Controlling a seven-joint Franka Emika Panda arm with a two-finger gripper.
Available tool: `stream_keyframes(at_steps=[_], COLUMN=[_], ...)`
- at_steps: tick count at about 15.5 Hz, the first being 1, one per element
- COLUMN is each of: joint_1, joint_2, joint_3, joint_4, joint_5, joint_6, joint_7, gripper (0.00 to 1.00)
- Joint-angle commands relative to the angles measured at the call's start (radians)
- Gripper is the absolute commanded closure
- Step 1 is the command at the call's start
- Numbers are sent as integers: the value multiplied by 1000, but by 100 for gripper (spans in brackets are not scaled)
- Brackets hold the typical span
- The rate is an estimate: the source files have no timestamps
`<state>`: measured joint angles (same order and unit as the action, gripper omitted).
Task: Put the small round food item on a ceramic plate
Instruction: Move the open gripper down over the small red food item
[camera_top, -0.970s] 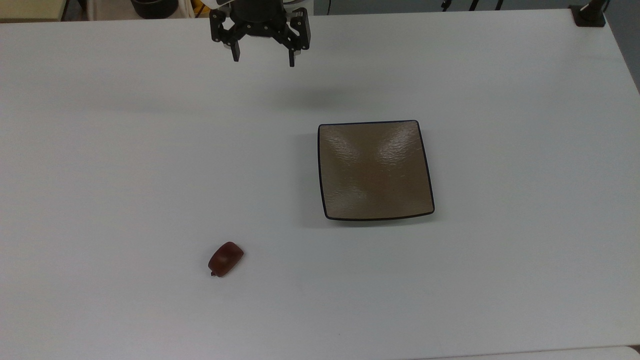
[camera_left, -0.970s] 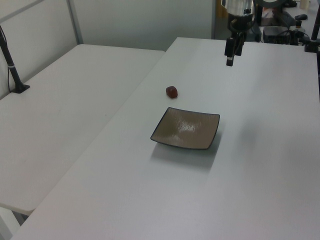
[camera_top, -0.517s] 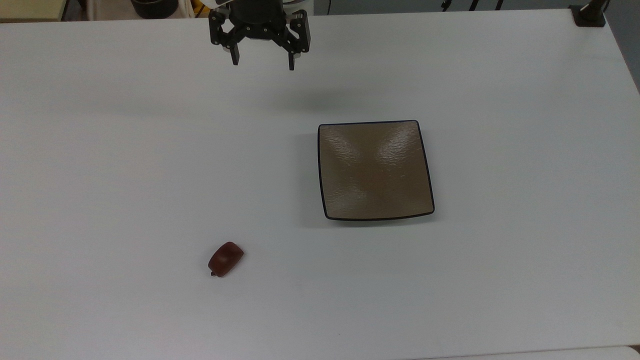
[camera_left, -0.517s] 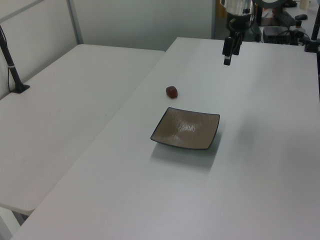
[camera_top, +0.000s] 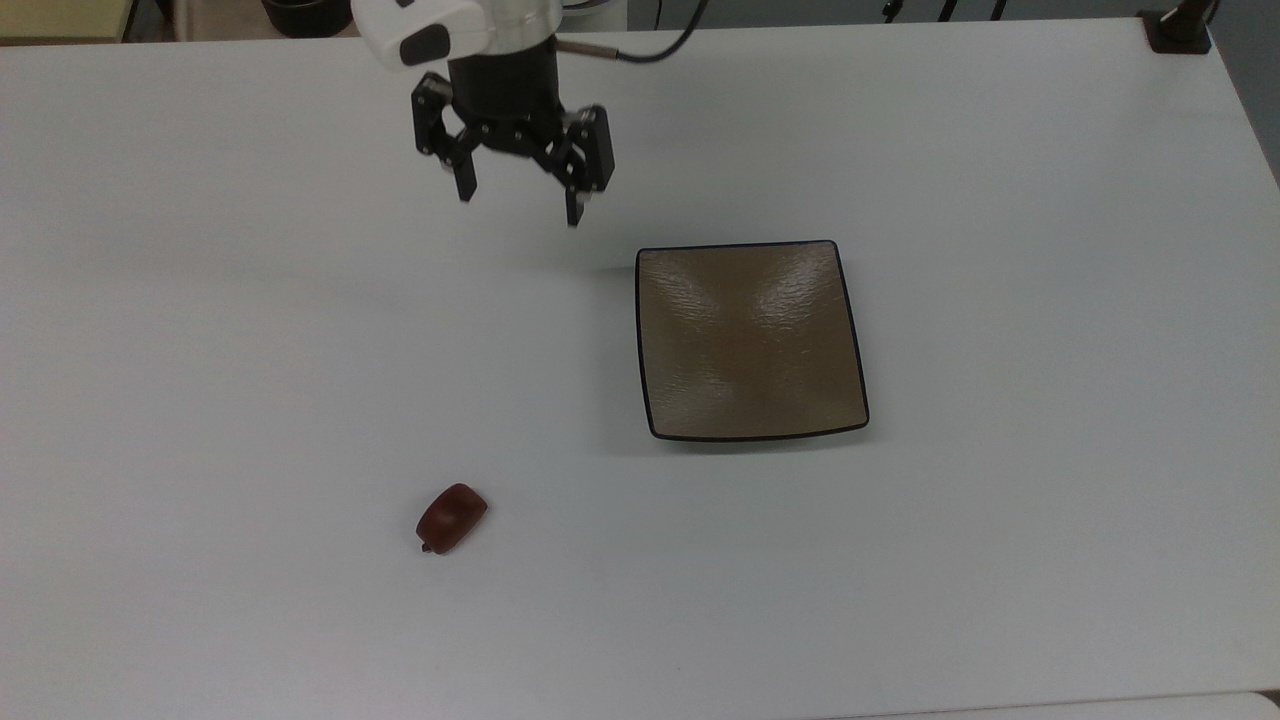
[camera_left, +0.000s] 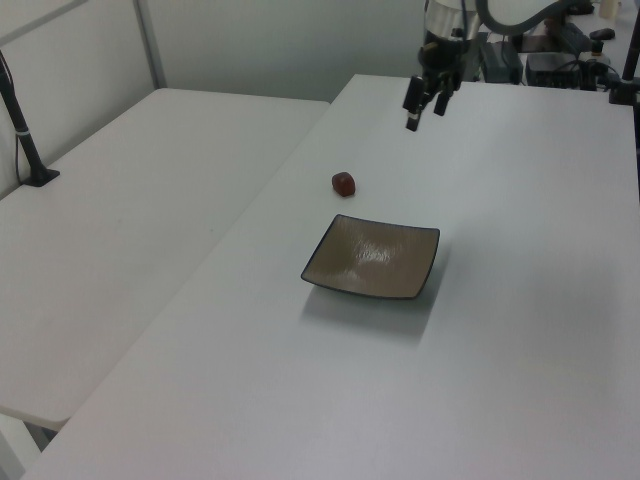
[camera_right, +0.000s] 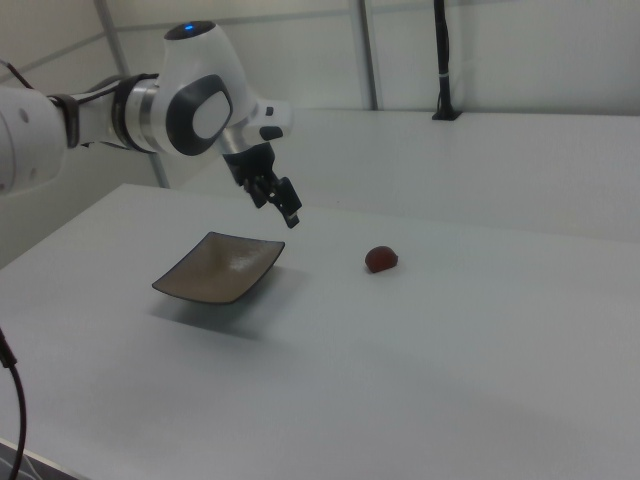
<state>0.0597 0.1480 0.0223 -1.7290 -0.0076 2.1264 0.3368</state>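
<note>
White tabletop fills the workspace, with a second white table butted along its edge at the left view's left. On it lies the small round food item, a glossy reddish-brown lump with a tiny dark tip, resting on bare table apart from everything else. In the top view it sits well below the gripper and slightly toward the top view's left of it; in the right view it lies to the right view's right of the fingertips. Its underside is hidden, and its shape is hard to make out in the left view.

Just beside the gripper, toward the top view's lower right, lies the ceramic plate, square, tan-brown, dark-rimmed, nothing on it. Nothing stands between gripper, lump and plate.

The gripper hangs above the table, fingers spread wide with nothing between them. In the left view the two fingers show separately. The arm is cut off at the right view's left edge.

A dark post stands on the far table, well behind the gripper.
</note>
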Motion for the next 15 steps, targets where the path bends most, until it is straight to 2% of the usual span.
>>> stream_keyframes(at_steps=[1, 4, 10, 15], joint_1=[-4, -18, -34, -34], joint_2=[100, 162, 424, 562], joint_3=[-15, -16, -18, -18], joint_4=[75, 132, 357, 469], joint_5=[-2, -31, -196, -291], joint_6=[162, 236, 291, 291], joint_7=[145, 204, 370, 455], gripper=[0, 0, 0, 0])
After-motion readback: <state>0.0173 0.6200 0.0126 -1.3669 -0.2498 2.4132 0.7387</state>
